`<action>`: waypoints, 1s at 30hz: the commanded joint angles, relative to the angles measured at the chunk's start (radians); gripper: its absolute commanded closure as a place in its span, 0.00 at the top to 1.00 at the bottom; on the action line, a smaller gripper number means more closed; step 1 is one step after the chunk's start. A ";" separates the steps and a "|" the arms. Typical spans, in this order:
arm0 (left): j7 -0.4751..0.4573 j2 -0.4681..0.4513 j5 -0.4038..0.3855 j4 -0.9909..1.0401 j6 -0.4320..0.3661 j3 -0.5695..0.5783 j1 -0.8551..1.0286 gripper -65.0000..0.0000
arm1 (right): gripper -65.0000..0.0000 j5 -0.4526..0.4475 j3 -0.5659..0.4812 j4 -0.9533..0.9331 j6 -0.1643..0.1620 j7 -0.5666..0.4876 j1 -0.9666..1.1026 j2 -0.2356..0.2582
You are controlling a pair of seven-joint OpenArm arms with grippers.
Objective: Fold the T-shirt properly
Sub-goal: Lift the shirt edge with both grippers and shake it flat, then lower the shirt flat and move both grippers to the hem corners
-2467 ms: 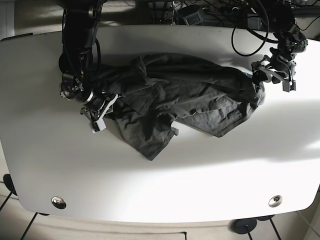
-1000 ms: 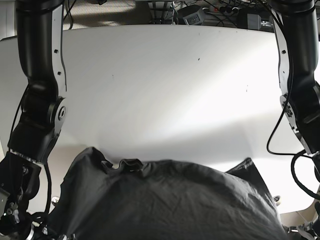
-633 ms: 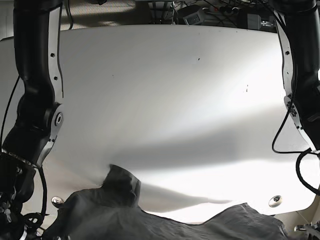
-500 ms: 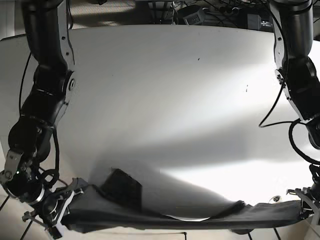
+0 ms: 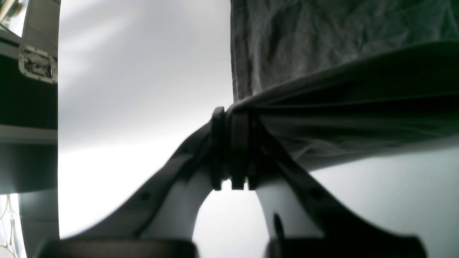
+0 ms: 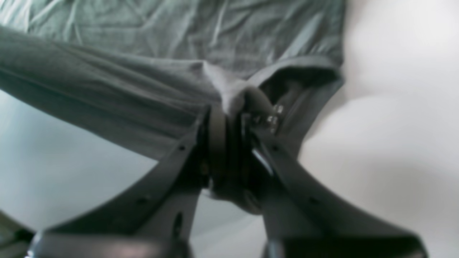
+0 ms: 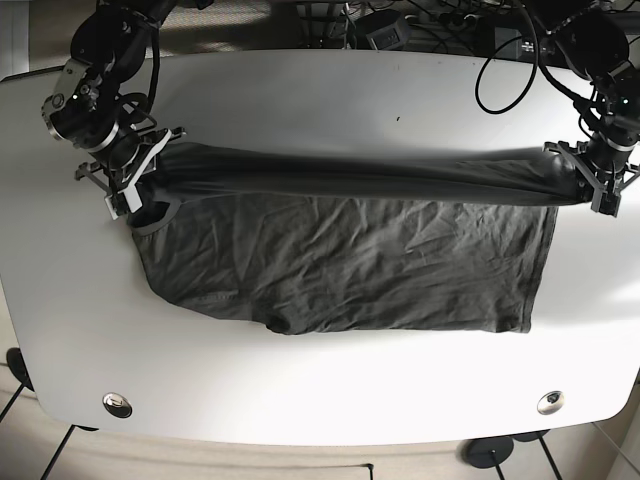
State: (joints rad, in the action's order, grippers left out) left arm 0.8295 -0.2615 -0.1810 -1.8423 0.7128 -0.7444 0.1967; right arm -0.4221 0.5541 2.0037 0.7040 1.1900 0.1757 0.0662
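While both sets of jaws stay clenched on the T-shirt, its top edge is stretched taut between left gripper and right gripper; the body lies on the counter. 0 folds appear complete.

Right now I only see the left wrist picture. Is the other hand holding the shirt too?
Observer: Yes. The right hand is pinched shut on a bunched corner of the shirt.
Operator: Is the shirt up in the air?
Observer: Only its top edge. That edge is stretched tight between the right hand and the left hand; the rest lies spread on the table.
Operator: Is it flat?
Observer: Mostly, with wrinkles. One sleeve curls under near the right hand.
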 commanded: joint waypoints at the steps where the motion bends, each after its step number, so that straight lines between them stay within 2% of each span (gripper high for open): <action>1: -0.011 -0.009 0.013 -0.018 -0.015 -0.036 0.040 0.00 | 0.03 -0.008 0.024 0.021 -0.006 -0.015 0.052 0.013; 5: -0.014 -0.009 0.010 -0.018 -0.015 -0.076 0.148 0.00 | 0.03 -0.071 0.062 0.021 -0.006 -0.017 0.173 0.013; 9: -0.014 -0.009 0.015 -0.010 -0.015 -0.083 0.182 0.01 | 0.12 -0.073 0.062 0.021 -0.006 -0.017 0.230 0.013; 10: -0.009 -0.009 0.015 -0.010 -0.015 -0.083 0.182 0.03 | 0.19 -0.074 0.062 0.021 -0.006 -0.017 0.244 0.013; 11: -0.008 -0.009 0.015 -0.010 -0.015 -0.083 0.182 0.09 | 0.27 -0.074 0.062 0.021 -0.006 -0.017 0.253 0.013; 12: -0.008 -0.009 0.015 -0.009 -0.015 -0.083 0.182 0.25 | 0.45 -0.076 0.067 0.021 -0.006 -0.020 0.261 0.011; 14: -0.008 -0.006 0.008 -0.009 -0.015 -0.083 0.175 0.45 | 0.67 -0.099 0.103 0.021 -0.006 -0.048 0.261 0.010; 16: -0.009 0.032 0.008 -0.015 -0.015 -0.079 0.134 0.54 | 0.87 -0.140 0.120 0.019 -0.006 -0.108 0.250 0.011; 17: -0.008 0.049 0.011 -0.017 -0.015 -0.079 0.099 0.53 | 0.92 -0.145 0.116 0.019 -0.006 -0.132 0.233 0.013; 21: -0.008 0.067 0.008 -0.018 -0.015 -0.077 0.024 0.53 | 0.94 -0.143 0.122 -0.024 -0.006 -0.149 0.089 0.024; 24: -0.008 0.067 0.016 -0.010 -0.015 -0.074 -0.061 0.53 | 0.94 -0.142 0.114 -0.131 -0.006 -0.150 -0.037 0.070; 26: -0.008 0.067 0.016 -0.003 -0.015 -0.073 -0.111 0.53 | 0.94 -0.131 0.113 -0.278 -0.006 -0.154 -0.146 0.102; 29: -0.008 0.063 0.018 0.031 -0.015 -0.050 -0.164 0.53 | 0.94 -0.019 0.096 -0.466 -0.006 -0.167 -0.285 0.133; 30: -0.008 0.061 0.018 0.045 -0.015 -0.036 -0.173 0.53 | 0.94 0.055 0.073 -0.555 -0.006 -0.216 -0.341 0.140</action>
State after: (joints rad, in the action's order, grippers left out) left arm 0.8448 -0.1833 -0.1486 -1.7824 0.6975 -0.7753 0.0372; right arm -0.3344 0.6231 1.4284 0.6930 0.9794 -0.1497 0.1947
